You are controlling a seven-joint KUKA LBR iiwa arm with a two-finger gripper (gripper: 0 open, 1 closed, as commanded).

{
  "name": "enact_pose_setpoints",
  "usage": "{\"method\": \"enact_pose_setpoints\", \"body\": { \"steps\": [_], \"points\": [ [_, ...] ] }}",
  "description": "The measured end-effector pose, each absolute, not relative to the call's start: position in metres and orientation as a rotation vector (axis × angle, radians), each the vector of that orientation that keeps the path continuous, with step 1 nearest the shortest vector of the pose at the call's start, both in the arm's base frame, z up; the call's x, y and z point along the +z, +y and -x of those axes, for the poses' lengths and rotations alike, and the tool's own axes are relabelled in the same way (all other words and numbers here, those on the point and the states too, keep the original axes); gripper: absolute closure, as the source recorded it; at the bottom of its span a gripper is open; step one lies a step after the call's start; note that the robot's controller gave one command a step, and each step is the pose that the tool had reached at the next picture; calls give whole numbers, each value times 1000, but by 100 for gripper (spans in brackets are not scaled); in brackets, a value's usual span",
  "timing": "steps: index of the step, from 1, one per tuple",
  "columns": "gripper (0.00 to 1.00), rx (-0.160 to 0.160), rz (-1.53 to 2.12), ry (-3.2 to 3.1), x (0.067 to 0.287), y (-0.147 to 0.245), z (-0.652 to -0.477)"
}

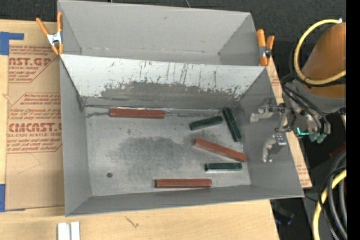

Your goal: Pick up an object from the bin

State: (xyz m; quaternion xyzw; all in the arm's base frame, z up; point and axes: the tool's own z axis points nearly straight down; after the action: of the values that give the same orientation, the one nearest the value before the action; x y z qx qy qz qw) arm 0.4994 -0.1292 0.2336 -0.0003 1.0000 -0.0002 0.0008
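Over on the right wall of the bin [169, 31], the tool [268, 133] hangs above the sloping metal with its fingers [263, 114] spread wide, one toward the back and one toward the front, and it's open. The arm [329, 59] reaches in from the right behind it. Closest to the tool on the bin floor is the upright green bar [231, 124], lying just left of the wall's foot. Beside that one, the tilted green bar [206, 123] points off to the left. Just below them sits the slanted red bar [219, 150], its right end near the tool's front finger, and under it lies the short green bar [223, 166]. Further off, the front red bar [183, 182] lies flat near the front wall. The back red bar [137, 113] rests along the back wall's foot, well apart from the tool.
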Motion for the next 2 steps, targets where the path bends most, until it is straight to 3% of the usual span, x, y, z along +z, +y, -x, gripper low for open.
{"method": "enact_pose_setpoints", "body": {
  "steps": [1, 2],
  "points": [
    [0, -3, 107, 3133, 191, -127, -496],
    [100, -1, -38, 3124, 79, -134, -495]
  ]
}}
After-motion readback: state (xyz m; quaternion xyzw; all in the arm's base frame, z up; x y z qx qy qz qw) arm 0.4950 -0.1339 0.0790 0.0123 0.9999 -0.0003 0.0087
